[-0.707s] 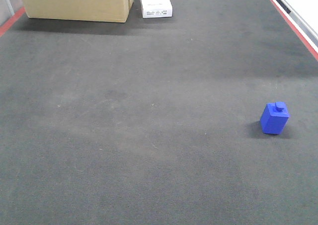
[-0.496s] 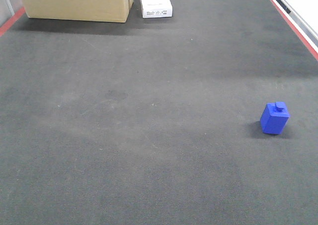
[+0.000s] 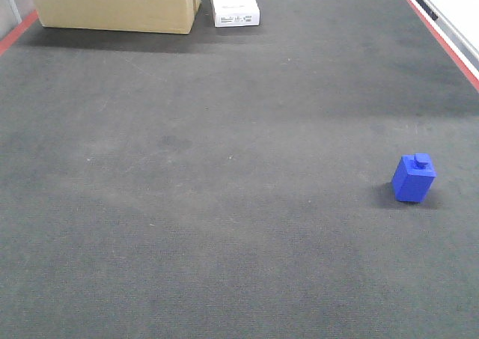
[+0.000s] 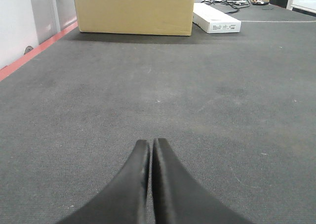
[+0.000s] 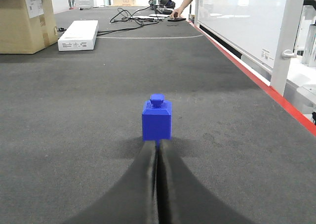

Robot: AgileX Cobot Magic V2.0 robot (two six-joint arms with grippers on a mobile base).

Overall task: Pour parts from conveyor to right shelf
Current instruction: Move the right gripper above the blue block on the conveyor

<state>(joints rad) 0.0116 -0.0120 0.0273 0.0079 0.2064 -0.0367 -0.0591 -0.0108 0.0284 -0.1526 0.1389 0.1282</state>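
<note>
Well, from the exterior front-facing view, the blue part point(image 3: 413, 179) stands upright on the conveyor point(image 3: 224, 197), stub on top, far over to the right and near the red edge stripe point(image 3: 449, 46). It sits alone, with dark felt all around it. At the far end of the belt a cardboard box point(image 3: 116, 6) rests on the left, and a flat white box point(image 3: 234, 2) lies just beside it. Neither of my claws shows in this view.

In the left wrist-mounted view, my left gripper point(image 4: 150, 145) has its two black fingers pressed together tip to tip, with nothing between them. It is well above bare felt. The cardboard box point(image 4: 133, 10) and the white box point(image 4: 216, 22) lie well ahead, and a red stripe runs along the left edge.

In the right wrist-mounted view, my right gripper point(image 5: 157, 146) is likewise closed, finger against finger and holding nothing. The blue part point(image 5: 157, 119) stands straight ahead of my tips, centred on them, one flat face toward me. I cannot tell from here whether the tips touch it. Beyond it, cables point(image 5: 133, 17) trail across the far end of the belt, and a white panel point(image 5: 237, 16) lines the right side.
</note>
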